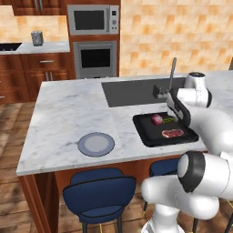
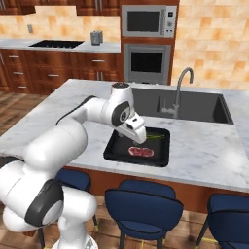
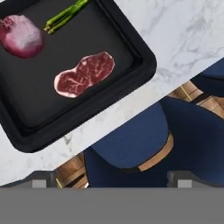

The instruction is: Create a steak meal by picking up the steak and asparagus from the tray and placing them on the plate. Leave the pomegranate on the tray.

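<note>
One marble island (image 1: 68,113) bears tray (image 1: 145,136), plate (image 1: 96,144), sink (image 1: 132,91)

- steak (image 3: 85,74): red-pink, pale marbling
- asparagus (image 3: 65,16): green
- pomegranate (image 3: 22,36): purplish-red
- tray (image 3: 131,83): black
- plate (image 1: 96,144): grey-blue, darker rim
- tabletop (image 1: 68,113): white marble, grey veins
- stools (image 1: 99,193): navy

Worktop (image 1: 68,109) — white marble island top on wood-brown cabinetry. Sink (image 2: 194,104) — dark grey basin recessed in the far side of the worktop, curved metal faucet (image 2: 181,82) on its near rim. Stools (image 1: 99,193) — navy seats tucked under the near edge; one seen from above in the hand view (image 3: 131,144). Microwave (image 2: 148,21) set above a built-in oven (image 2: 147,62) in the back wall. Rear counter carries a black cooktop (image 2: 56,44) and a small metal toaster (image 1: 37,37). Wood plank floor (image 1: 13,136).
</note>
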